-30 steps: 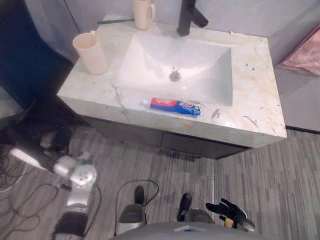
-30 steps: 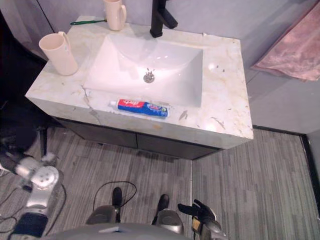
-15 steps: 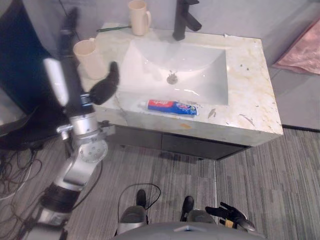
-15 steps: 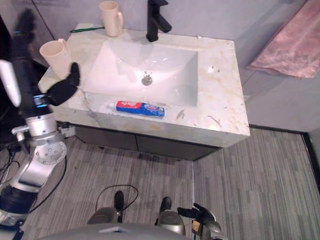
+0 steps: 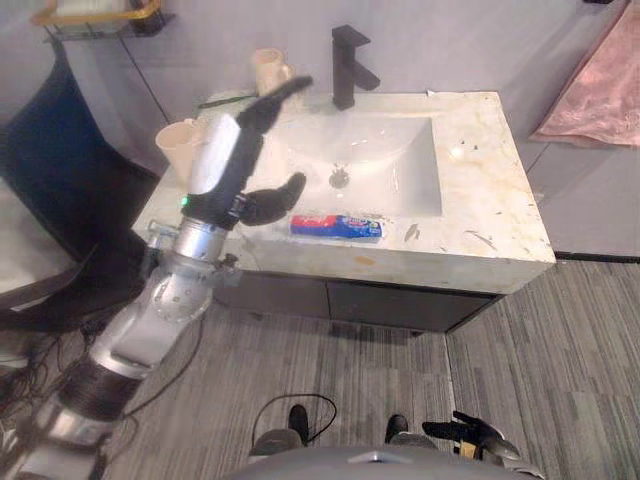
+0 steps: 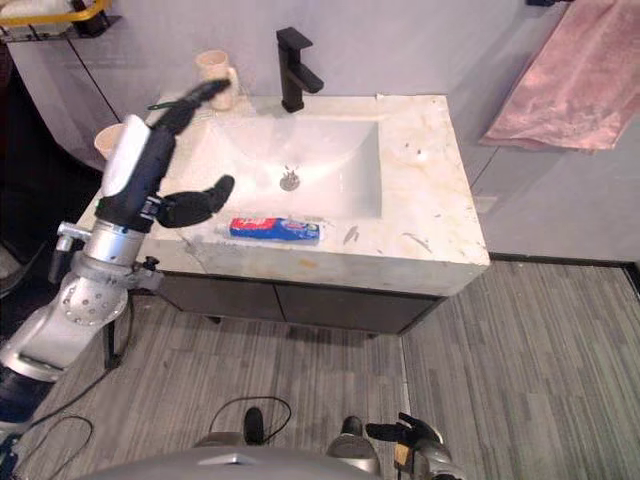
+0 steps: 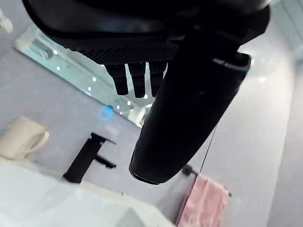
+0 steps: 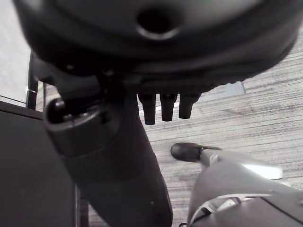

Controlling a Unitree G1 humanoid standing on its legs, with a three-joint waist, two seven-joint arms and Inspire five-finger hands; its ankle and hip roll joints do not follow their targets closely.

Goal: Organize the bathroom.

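Left robot hand (image 5: 262, 110) raised over the table (image 5: 500, 215), fingers straight, thumb out, holding nothing. Right robot hand (image 6: 408, 436) low by the floor, fingers relaxed, empty. Pink towel (image 7: 201, 198) seen past the left thumb. Toothpaste tube (image 5: 337, 226), red and blue, flat on the table's front edge.

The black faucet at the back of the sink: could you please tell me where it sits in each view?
Left eye view: black faucet, top centre, behind the basin.
Right eye view: top, left of centre.
Left wrist view: lower left.
Right wrist view: not in it.
Shared landmark: cream mug beside it.
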